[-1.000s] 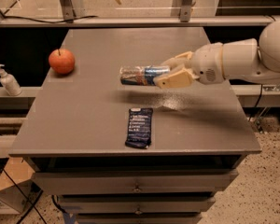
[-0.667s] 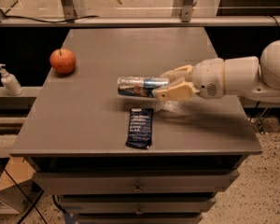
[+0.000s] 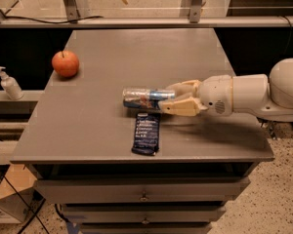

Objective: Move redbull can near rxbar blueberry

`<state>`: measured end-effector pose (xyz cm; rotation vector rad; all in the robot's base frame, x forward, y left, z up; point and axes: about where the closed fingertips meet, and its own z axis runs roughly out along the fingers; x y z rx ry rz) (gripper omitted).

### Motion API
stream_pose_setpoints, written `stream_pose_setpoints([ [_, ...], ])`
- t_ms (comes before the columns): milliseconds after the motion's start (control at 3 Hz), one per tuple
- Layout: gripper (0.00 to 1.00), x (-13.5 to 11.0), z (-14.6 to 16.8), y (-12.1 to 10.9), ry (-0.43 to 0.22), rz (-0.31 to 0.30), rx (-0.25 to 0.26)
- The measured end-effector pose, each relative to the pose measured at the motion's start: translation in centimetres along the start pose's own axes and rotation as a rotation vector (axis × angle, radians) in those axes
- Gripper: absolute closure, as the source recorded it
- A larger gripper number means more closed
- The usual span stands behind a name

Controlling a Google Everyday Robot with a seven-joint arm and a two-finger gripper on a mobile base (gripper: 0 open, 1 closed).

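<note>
The redbull can [image 3: 144,98], silver and blue, lies on its side pointing left, being released by my gripper [image 3: 178,99], which is opening around its right end. The can sits just above the far end of the rxbar blueberry [image 3: 146,133], a dark navy wrapper with white text lying flat near the table's front edge. My white arm reaches in from the right.
A red-orange apple [image 3: 65,63] sits at the table's left edge. The grey table [image 3: 136,52] has drawers below its front. A soap dispenser [image 3: 9,83] stands on a shelf at the left. Metal frame legs stand behind the table.
My gripper has carried the can down and toward the front, from mid-table to just above the far end of the bar.
</note>
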<state>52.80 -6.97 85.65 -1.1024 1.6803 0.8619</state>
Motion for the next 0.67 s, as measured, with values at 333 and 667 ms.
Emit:
stream_pose_setpoints([
  [333,0.12,0.91,0.18,0.37,0.008,0.011,0.004],
  [667,0.0,0.9,0.33,0.48,0.009,0.011,0.001],
])
